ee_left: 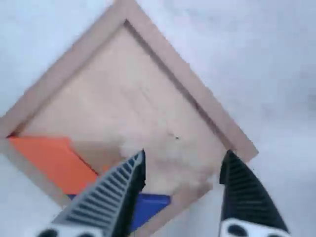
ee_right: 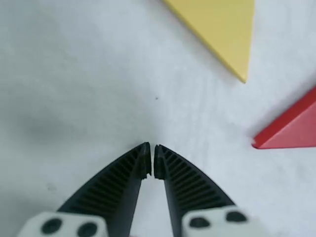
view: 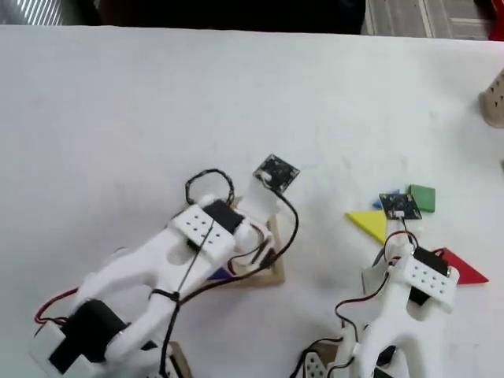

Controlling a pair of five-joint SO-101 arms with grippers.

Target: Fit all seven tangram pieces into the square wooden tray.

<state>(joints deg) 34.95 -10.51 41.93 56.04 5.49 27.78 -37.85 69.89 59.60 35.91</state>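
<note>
In the left wrist view the square wooden tray lies below my left gripper, which is open and holds nothing. An orange piece and a blue piece lie inside the tray along one side. From above, the left arm covers most of the tray. My right gripper is shut with nothing in it, just over bare table. A yellow triangle and a red triangle lie close ahead of it. The high view shows the yellow triangle, the red triangle, a green square and a bit of a blue piece.
A perforated wooden object stands at the table's right edge. The white tabletop stretches wide behind both arms. Cables loop around the left arm above the tray.
</note>
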